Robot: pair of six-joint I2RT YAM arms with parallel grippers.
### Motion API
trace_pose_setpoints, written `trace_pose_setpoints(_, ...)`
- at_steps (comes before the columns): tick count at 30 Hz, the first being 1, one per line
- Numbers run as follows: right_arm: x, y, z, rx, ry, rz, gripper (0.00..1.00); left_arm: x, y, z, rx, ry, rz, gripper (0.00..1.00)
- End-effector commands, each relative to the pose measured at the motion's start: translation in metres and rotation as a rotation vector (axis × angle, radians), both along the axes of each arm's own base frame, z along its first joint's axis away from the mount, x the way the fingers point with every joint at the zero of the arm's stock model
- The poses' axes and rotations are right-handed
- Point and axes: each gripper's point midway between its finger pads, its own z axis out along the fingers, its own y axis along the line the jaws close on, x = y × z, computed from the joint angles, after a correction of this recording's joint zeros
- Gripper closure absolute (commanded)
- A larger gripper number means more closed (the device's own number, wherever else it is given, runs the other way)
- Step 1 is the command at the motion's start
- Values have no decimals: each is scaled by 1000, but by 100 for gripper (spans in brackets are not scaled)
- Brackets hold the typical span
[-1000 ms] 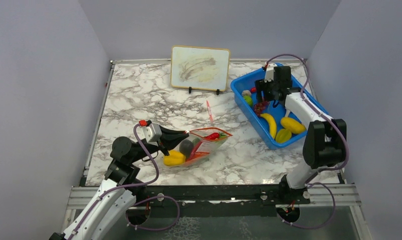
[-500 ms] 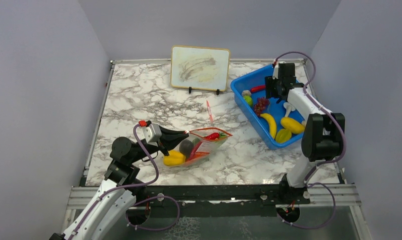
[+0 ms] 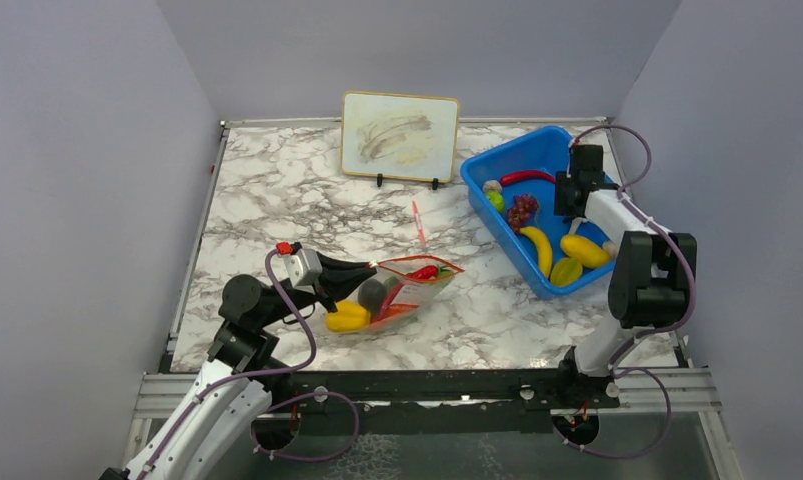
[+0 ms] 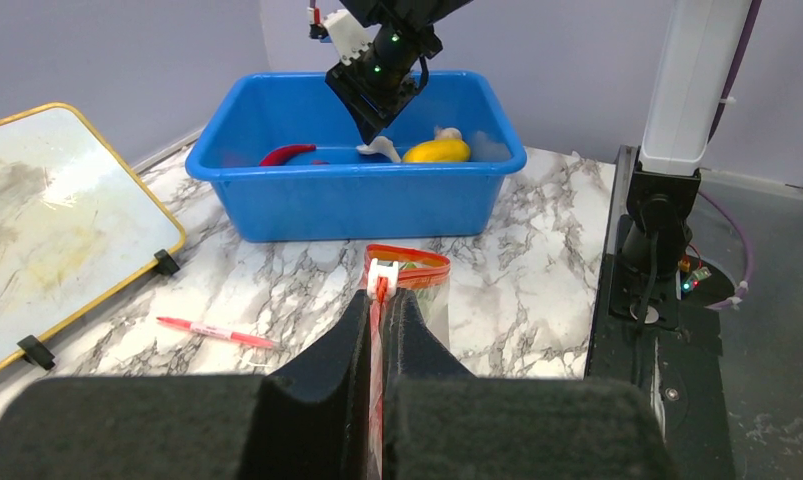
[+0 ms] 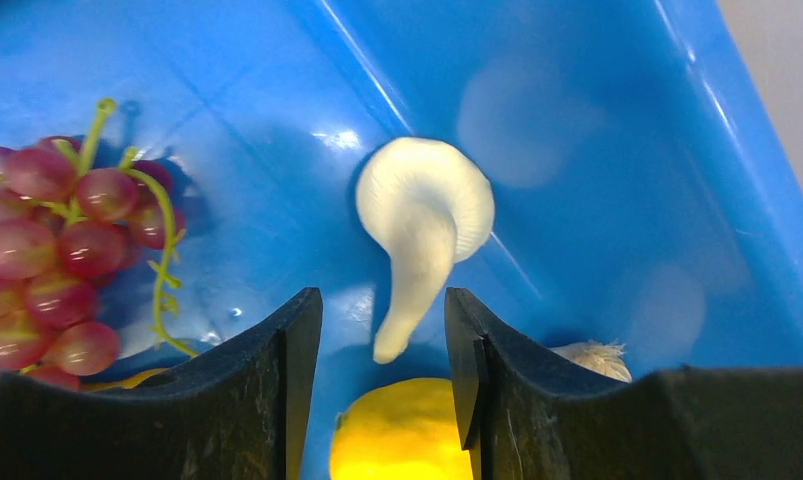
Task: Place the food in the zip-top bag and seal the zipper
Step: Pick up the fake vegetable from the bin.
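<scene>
Your left end effector (image 4: 382,300) clamps the clear plastic bag's (image 4: 429,300) red-orange zipper (image 4: 408,254); your right end effector (image 5: 382,322) stands apart, straddling the white plastic mushroom (image 5: 424,205).

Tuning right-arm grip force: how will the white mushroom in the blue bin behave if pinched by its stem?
The white mushroom looks like hard, light plastic: probably stiff. Its stem tapers between the open fingers of the right end effector, so may squirt out. On the glossy blue bin floor it could skid.

The left arm (image 3: 217,400) and right arm (image 3: 614,213) are white-and-black, with purple cables (image 3: 617,127) and black fingers (image 5: 257,400).
</scene>
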Motion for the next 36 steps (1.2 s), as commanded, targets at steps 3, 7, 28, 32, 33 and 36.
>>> trace_pose_setpoints(3,-3,-21,5,-22,-50,-81,52,-3,1,13,-20,-61,2,100)
trace_pose_setpoints(7,0,-22,-2,-12,-53,-71,52,-4,1,13,-20,-62,0,100)
trace_pose_setpoints(28,2,-27,-26,5,3,-61,62,-4,2,14,-20,-67,1,100)
trace_pose_setpoints(32,4,-24,-19,17,-14,-42,71,-5,2,14,-20,-69,2,100)
trace_pose_setpoints(33,4,-23,-17,20,-19,-38,72,-4,2,14,-19,-68,2,100)
trace_pose_setpoints(36,4,-20,-10,32,-34,-23,76,-4,2,14,-19,-70,2,100)
